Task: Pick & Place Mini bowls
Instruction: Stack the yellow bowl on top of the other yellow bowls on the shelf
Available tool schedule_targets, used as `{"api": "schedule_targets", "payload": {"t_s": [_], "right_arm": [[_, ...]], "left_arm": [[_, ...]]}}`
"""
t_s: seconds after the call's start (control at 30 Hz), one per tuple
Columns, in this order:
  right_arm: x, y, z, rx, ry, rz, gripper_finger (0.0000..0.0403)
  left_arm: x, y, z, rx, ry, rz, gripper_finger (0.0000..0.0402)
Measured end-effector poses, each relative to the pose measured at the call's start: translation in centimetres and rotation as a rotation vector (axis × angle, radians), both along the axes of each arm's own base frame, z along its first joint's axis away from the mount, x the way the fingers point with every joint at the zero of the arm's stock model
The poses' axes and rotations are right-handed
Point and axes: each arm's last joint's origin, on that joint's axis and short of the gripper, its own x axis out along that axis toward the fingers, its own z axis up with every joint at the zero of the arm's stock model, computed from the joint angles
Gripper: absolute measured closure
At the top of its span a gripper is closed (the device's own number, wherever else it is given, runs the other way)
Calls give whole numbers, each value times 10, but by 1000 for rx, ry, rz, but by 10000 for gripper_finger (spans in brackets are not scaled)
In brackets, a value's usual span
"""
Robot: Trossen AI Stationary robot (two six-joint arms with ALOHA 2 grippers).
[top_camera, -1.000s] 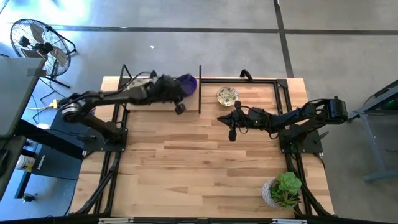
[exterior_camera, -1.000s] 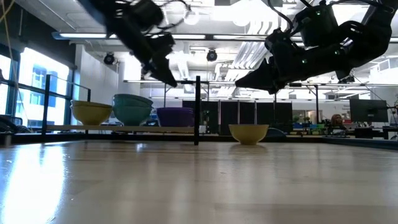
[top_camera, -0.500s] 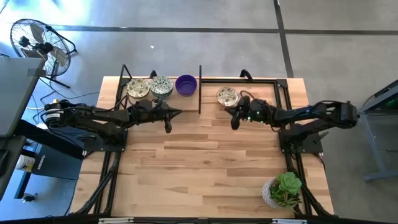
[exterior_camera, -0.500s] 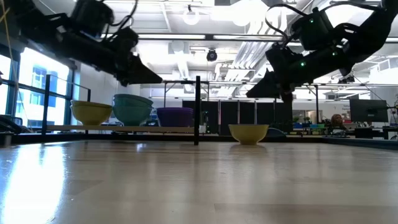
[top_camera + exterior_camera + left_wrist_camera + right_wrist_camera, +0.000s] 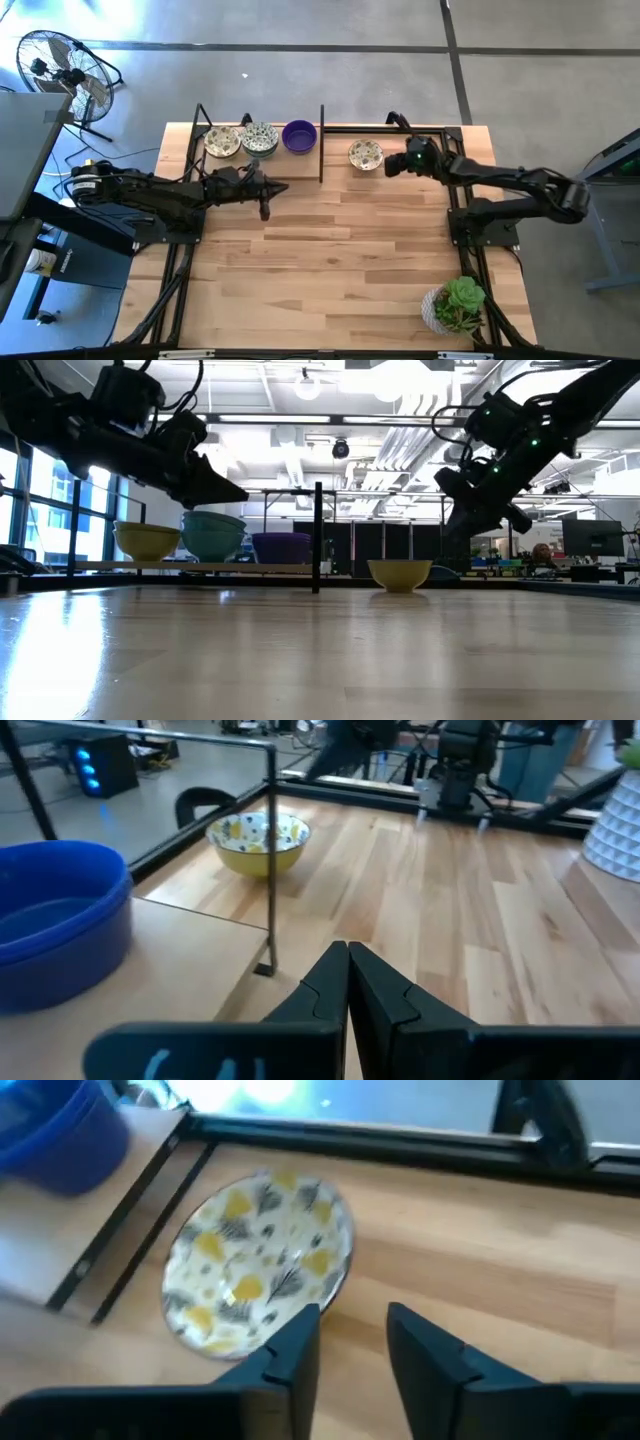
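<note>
A cream mini bowl with a yellow and dark leaf pattern point(image 5: 366, 155) point(image 5: 262, 1265) stands on the table near its far edge, right of a black post. My right gripper point(image 5: 352, 1320) point(image 5: 390, 165) hovers open just right of this bowl, tipped downward, with nothing between its fingers. Several more patterned mini bowls point(image 5: 222, 142) point(image 5: 260, 138) and a purple one point(image 5: 298, 136) point(image 5: 55, 920) stand on a pale raised board at the far left. My left gripper point(image 5: 348, 950) point(image 5: 283, 187) is shut and empty, nearly level, on the near side of that board.
A thin black post point(image 5: 321, 145) point(image 5: 272, 860) divides the far strip between the board and the lone bowl. Black frame rails point(image 5: 420, 128) run along the far right edge. A green plant in a white pot point(image 5: 455, 305) stands at the near right corner.
My left gripper has drawn back from the purple bowl toward the table's left and near side, sinking and levelling out, still shut. My right gripper has travelled toward the far edge, up beside the lone patterned bowl, rolling and tipping downward. All bowls stay in place.
</note>
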Motion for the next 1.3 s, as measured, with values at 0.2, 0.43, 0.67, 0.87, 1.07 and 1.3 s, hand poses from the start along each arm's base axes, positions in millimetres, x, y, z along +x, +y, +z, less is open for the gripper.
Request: {"api": "schedule_targets", "payload": {"t_s": [0.2,0.43,0.67,0.87,1.07,1.3], "right_arm": [[-2,-21,-12,52,4,-92,263],[13,-36,-29,53,-72,-87,272],[20,-41,-45,78,-68,-99,287],[26,-42,-48,87,-113,-76,302],[27,-41,-50,107,-118,-65,323],[31,-37,-50,118,-133,-47,350]], "left_arm": [[0,-1,0,3,-2,-31,401],[0,-1,-1,22,10,-40,401],[0,-2,-1,11,7,-79,401],[0,-3,-1,3,13,-112,401],[0,-4,-1,-2,12,-138,401],[0,-4,-1,-6,11,-142,401]]}}
